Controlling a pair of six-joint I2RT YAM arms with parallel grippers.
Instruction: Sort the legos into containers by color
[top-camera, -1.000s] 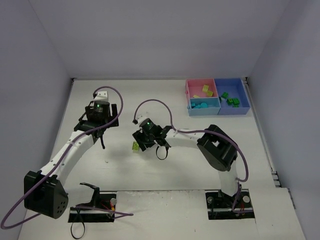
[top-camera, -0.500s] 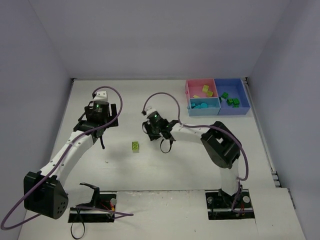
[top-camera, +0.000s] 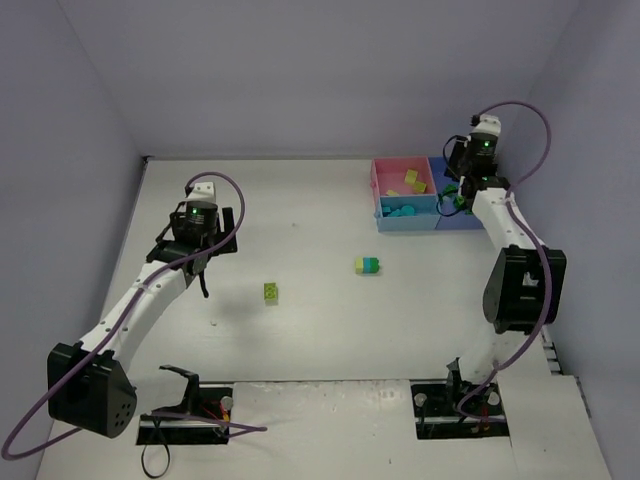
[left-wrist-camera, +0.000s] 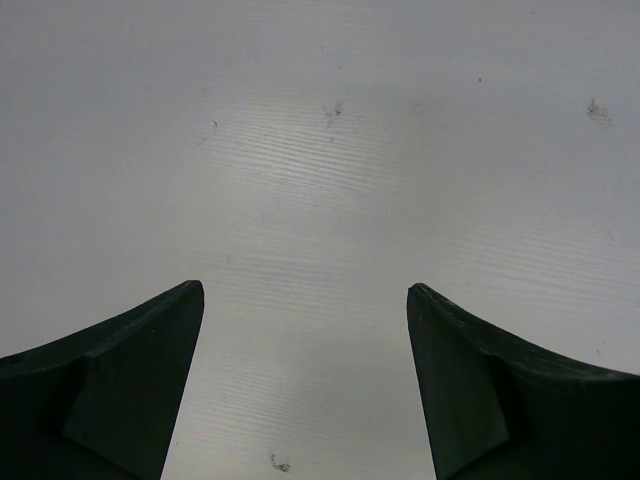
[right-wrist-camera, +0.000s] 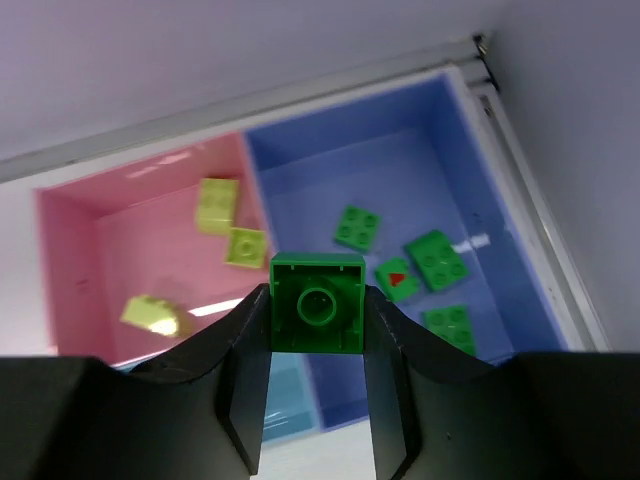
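Spotter: From above, what's loose on the white table (top-camera: 300, 220)?

Operator: One small yellow-green studded brick (top-camera: 271, 292) mid-table, and a two-colour yellow-green and cyan stacked piece (top-camera: 367, 265) well to its right. My right claw (top-camera: 458, 190) hangs over the joined trays (top-camera: 376, 180).

Spotter: Left wrist?

Operator: My left claw (left-wrist-camera: 305, 290) gapes wide, with nothing in it and bare table below.

Spotter: Right wrist?

Operator: Clamped on a green square brick (right-wrist-camera: 317, 318), near the darker blue plastic tray (right-wrist-camera: 400, 140) holding green bricks (right-wrist-camera: 356, 227). The pink tray (right-wrist-camera: 70, 250) beside it has yellow-green ones. Delivery step, I reckon: shift over the blue, then release.
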